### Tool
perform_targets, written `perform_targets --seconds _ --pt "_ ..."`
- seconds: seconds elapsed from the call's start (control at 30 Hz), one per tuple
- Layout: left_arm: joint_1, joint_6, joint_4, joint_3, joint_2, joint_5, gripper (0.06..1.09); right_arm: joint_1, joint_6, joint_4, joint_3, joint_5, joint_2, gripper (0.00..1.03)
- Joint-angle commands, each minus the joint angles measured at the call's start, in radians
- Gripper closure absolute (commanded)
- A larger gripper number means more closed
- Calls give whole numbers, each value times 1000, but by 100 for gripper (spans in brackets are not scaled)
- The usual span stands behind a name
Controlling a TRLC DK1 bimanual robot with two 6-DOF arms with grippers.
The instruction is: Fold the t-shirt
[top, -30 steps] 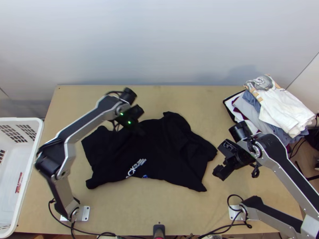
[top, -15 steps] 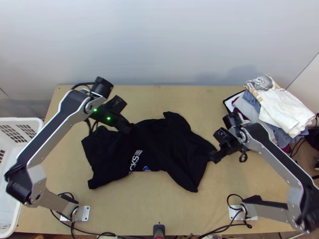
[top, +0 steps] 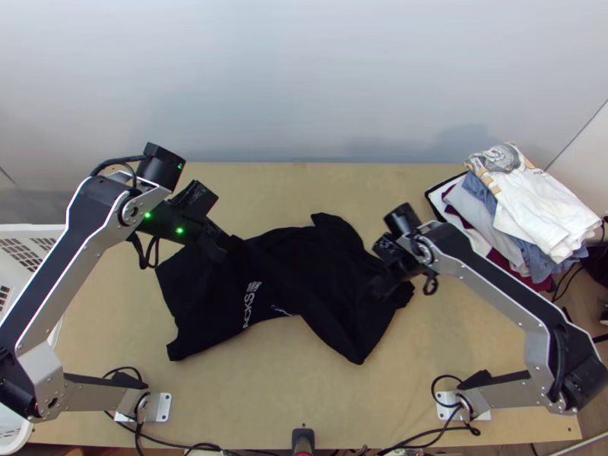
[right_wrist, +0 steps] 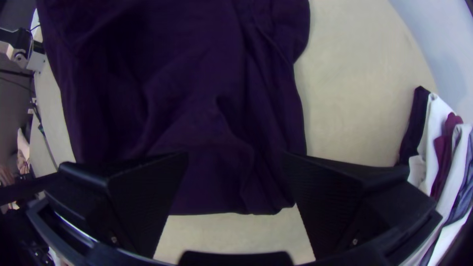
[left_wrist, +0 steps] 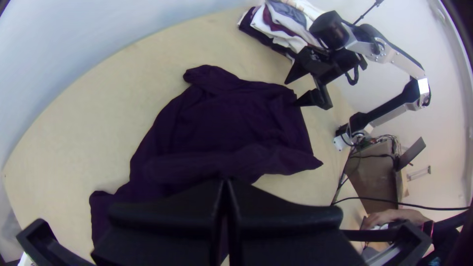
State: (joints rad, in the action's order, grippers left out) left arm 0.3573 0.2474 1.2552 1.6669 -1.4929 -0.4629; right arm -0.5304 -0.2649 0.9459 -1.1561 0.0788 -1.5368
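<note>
A pale wall (top: 304,76) (softly shadowed) rises behind the wooden table (top: 304,395).

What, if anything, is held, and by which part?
The black t-shirt, in the left gripper; which part can't be told. The open right gripper holds nothing.

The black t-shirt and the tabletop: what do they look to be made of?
T-shirt: soft matte knit, probably cotton, judging by its loose, rounded folds; the white lettering looks printed on. Tabletop: smooth, satin board, apparently wood or wood-look laminate, judging by its even tan colour.
</note>
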Motion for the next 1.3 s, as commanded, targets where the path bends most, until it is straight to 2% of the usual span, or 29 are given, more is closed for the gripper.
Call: perform_targets --seconds 0.0,0.3,0.37,0.67,0.97,1.03,1.13,1.27 --pt "-15 3 12 -9 36 0 104 -83 0 -7 -63 -8 -60 16" --pt "-23 4 12 -52 68 0 104 -145 -5 -7 -116 -11 -134 16" --pt "-27 6 12 -53 69 0 104 -148 -5 -10 -114 -14 -158 24" --pt "-55 16 21 -55 85 0 104 -145 -8 -30 -85 -47 -175 26" --pt "-95 44 35 -56 97 0 104 -148 -39 -45 -83 -47 -149 81" --pt "-103 50 36 -58 100 0 104 -149 -53 -45 -74 -47 -137 90" --pt "-112 58 36 -68 105 0 104 -149 -66 -50 -48 -47 -121 100" --pt "-121 59 36 -81 109 -10 104 -148 -74 -50 -16 -47 -92 100"
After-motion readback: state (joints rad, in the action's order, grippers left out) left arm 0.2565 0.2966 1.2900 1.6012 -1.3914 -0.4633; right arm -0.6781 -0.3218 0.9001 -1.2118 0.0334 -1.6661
